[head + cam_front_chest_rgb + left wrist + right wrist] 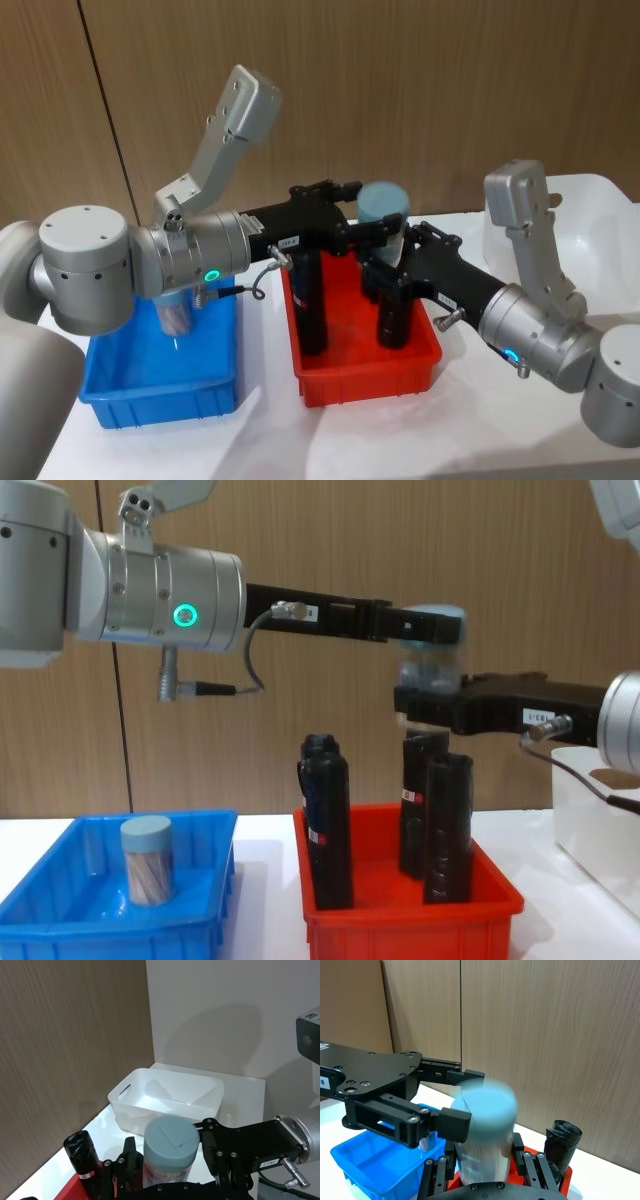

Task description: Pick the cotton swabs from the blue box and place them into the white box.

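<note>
While my left claw (430, 628) releases one cotton-swab jar (170, 1140) above the red bin (400, 920), right claw (432, 705) holds it; 2nd jar (147, 858) sits in blue box (110, 935), white box (150, 1110) has none.

cotton swab jar (146, 860): clear, grey-blue lid, upright inside blue box (110, 942), shallow, bright. second jar (384, 203): same lid, upright, raised mid-air. white box (165, 1110): translucent, tall sides, slot handle.

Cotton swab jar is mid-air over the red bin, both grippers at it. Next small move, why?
Probably the left gripper should finish letting go of the cotton swab jar, now that the right gripper has hold of it. The left is opening near the lid, and the white box sits on the right arm's side.
</note>
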You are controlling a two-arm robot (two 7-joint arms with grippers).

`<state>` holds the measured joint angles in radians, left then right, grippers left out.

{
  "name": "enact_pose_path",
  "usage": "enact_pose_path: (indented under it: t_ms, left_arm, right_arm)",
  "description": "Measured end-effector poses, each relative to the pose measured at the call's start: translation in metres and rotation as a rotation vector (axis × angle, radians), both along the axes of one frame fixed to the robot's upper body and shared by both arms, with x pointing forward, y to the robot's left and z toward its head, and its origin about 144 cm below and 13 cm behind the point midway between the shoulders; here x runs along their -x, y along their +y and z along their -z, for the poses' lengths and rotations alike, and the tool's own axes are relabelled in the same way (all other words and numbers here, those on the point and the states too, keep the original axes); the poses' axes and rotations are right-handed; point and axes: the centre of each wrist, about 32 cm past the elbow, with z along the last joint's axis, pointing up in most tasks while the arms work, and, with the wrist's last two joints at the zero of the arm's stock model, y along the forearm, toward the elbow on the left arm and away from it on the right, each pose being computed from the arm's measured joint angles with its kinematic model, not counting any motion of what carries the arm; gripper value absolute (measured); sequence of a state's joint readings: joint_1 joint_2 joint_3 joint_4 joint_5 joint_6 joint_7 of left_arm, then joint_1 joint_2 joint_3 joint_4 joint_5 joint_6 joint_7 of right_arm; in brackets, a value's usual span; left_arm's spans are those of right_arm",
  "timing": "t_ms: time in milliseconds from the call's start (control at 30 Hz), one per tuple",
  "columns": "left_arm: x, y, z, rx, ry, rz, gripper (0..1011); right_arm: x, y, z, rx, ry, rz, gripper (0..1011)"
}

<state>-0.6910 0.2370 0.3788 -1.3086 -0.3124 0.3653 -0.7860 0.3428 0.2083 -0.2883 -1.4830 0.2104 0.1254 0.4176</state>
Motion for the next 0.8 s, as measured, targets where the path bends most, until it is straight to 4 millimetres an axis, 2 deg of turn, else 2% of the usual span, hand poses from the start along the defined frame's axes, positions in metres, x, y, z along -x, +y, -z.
enact_pose_path:
  t_ms: [167,233,267,800]
  left_arm:
    - [0.0000,-0.0001,0.0000,0.000,0.000,0.000,947]
    - [0.0000,-0.0001,0.0000,0.000,0.000,0.000,964]
    - [0.0000,-0.0001,0.0000,0.000,0.000,0.000,1004]
    - [0.0000,-0.0001,0.0000,0.000,0.000,0.000,1004]
  right_arm:
    - [-0.0002,0.0003,-0.0005,-0.002,-0.002,0.000,667]
    - [-0.0002,0.0005,-0.0006,-0.003,-0.003,0.000,667]
    - [-0.0002,0.0006,-0.0009,-0.004,-0.004,0.000,667]
    - [0.0001,0.0002,-0.0010,-0.010,-0.008,0.011,667]
